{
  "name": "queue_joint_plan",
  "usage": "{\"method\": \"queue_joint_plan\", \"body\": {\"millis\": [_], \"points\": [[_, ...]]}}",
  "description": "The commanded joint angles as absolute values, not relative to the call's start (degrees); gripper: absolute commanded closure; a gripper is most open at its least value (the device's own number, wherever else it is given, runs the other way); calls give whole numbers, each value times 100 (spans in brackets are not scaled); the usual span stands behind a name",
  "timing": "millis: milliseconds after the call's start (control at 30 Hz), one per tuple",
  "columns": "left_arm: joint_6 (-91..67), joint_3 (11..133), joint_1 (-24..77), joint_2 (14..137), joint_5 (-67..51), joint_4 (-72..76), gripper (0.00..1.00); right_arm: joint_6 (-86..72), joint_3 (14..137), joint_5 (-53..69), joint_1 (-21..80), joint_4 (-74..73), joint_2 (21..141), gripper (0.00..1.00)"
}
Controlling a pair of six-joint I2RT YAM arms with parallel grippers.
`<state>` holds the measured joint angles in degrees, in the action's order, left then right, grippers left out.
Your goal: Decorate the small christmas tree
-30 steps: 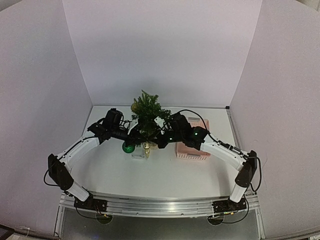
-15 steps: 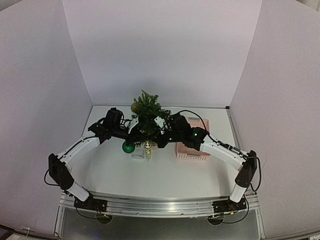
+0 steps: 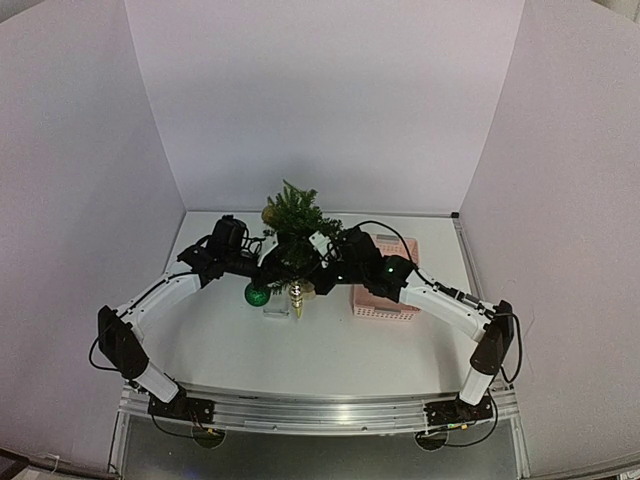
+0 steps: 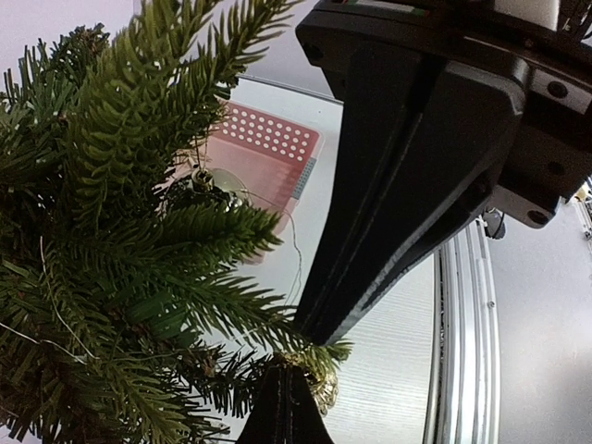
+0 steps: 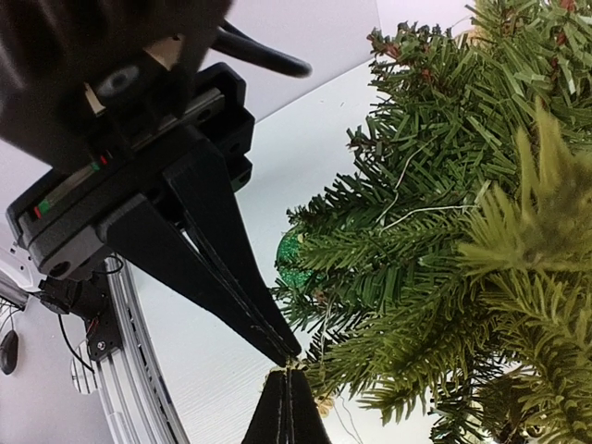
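Flanking small christmas tree (image 3: pixel 293 216): left hand (image 4: pixel 283 396), right hand (image 5: pixel 288 402).

Left arm (image 3: pixel 165 295), right arm (image 3: pixel 440 302) reach inward; jaws of both closed, tips meeting.

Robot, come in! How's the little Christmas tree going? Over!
Both shut: left gripper and right gripper, tips in lower branches. The small christmas tree upright, green ball hanging, gold ornament by the grippers. To its right the pink basket, not blocking.

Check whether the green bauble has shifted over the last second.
No. The green bauble keeps the same gap left of the pink basket.
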<state>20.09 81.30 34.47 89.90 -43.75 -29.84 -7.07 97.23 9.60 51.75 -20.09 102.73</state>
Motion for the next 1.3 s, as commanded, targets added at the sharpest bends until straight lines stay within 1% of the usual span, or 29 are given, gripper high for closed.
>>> {"method": "queue_joint_plan", "body": {"millis": [0, 533, 633, 700, 900, 1000, 1100, 1267], "points": [[2280, 8182, 3522, 9096, -4380, -3070, 100, -577, 9500, 922, 5165, -1861, 9929, 100], [2226, 8212, 3533, 9221, -4173, -2789, 100, -334, 9601, 892, 5166, -1846, 10043, 99], [2211, 8201, 3532, 9223, -4189, -2764, 100, -356, 9606, 926, 5164, -1846, 10053, 88], [2168, 8200, 3532, 9221, -4210, -2729, 100, -376, 9618, 993, 5162, -1846, 10063, 82], [2033, 8189, 3533, 9197, -4338, -2626, 100, -509, 9701, 1210, 5163, -1846, 10090, 76], [2070, 8152, 3531, 9185, -4403, -2705, 100, -583, 9731, 1427, 5165, -1837, 10055, 72], [2077, 8139, 3528, 9160, -4510, -2755, 100, -712, 9784, 1709, 5168, -1828, 10043, 64], [2026, 8131, 3533, 9145, -4589, -2751, 100, -866, 9831, 1807, 5166, -1811, 10008, 53]]}}
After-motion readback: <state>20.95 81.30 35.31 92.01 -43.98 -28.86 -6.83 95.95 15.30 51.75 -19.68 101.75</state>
